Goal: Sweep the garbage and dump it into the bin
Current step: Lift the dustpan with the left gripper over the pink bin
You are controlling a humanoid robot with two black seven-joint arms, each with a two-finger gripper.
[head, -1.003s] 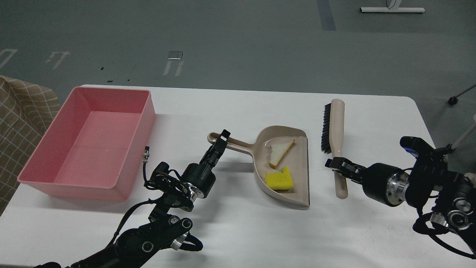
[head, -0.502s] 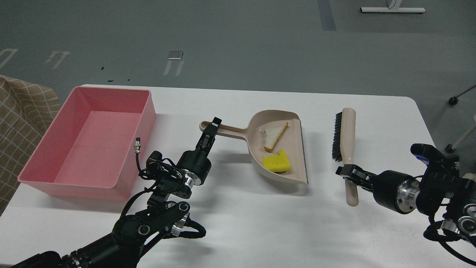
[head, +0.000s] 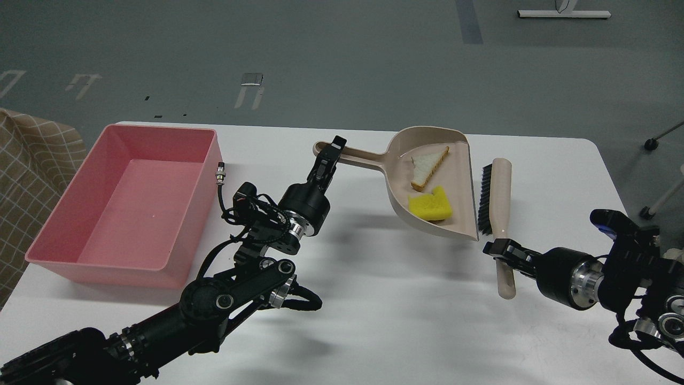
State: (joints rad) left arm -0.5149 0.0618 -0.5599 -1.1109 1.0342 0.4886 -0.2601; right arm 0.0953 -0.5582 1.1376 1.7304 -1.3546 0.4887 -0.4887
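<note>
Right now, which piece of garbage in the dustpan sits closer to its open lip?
Neither clearly: the yellow sponge and the bread slice lie side by side, about equally far from the lip.

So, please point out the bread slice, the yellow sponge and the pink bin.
bread slice (head: 426, 167), head view, on its white middle.
yellow sponge (head: 430, 208), head view, on its top face.
pink bin (head: 201, 182), head view, on its right wall.

Even overhead light falls on the white bench (head: 374, 321), bright but without glare. Soft, blurred shadows spread beneath the raised dustpan (head: 433, 176) and the left arm toward 6 o'clock. Focus is sharp throughout; the grey floor at 12 o'clock sits dimmer.
</note>
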